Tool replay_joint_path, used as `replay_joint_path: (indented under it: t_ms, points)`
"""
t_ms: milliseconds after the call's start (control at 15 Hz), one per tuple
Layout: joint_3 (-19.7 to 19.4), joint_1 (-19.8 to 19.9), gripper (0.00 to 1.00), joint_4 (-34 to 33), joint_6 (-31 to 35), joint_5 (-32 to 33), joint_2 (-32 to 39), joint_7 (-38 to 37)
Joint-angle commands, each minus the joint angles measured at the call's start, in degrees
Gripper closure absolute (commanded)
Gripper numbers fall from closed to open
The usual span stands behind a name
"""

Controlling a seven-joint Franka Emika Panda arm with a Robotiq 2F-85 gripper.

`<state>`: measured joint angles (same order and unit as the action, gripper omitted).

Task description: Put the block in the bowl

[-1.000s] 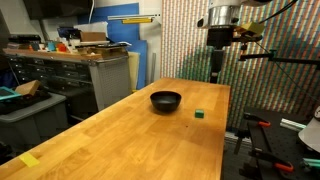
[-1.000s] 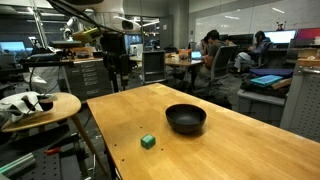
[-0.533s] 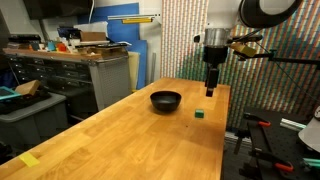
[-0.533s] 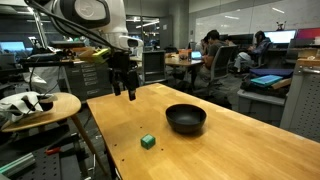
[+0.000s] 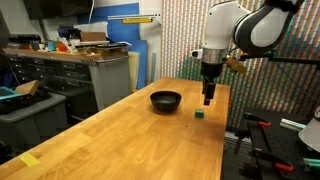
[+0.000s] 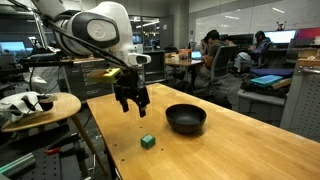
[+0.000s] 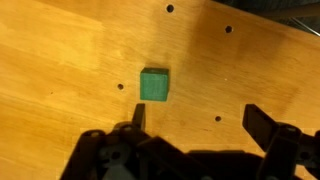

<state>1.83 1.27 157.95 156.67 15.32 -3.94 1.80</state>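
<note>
This is a robotics lab that shares the room with an open office. In an exterior view a robot arm point(image 5: 245, 22) stands over a big wooden table point(image 5: 120, 135), and grey drawer cabinets point(image 5: 50, 72) with clutter on top stand behind. In an exterior view people point(image 6: 214, 48) sit at desks with monitors point(image 6: 283, 37)

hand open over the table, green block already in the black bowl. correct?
One thing is off. The block is not in the bowl. It sits on the table beside the bowl and apart from it, as both exterior views show. The rest holds: the hand is open above the table.
</note>
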Motion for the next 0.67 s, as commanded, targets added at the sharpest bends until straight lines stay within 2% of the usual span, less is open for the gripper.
replay_joint_path:
  t_ms: [0, 267, 600]
  points:
    - [-1.9, 1.8, 0.00, 0.0, 6.8, 4.2, 4.6, -2.2]
    - [-4.5, 2.4, 0.00, 0.0, 15.0, 6.6, 10.1, -3.0]
    - [-7.9, 1.1, 0.00, -1.3, 22.5, 7.6, 17.3, -2.5]
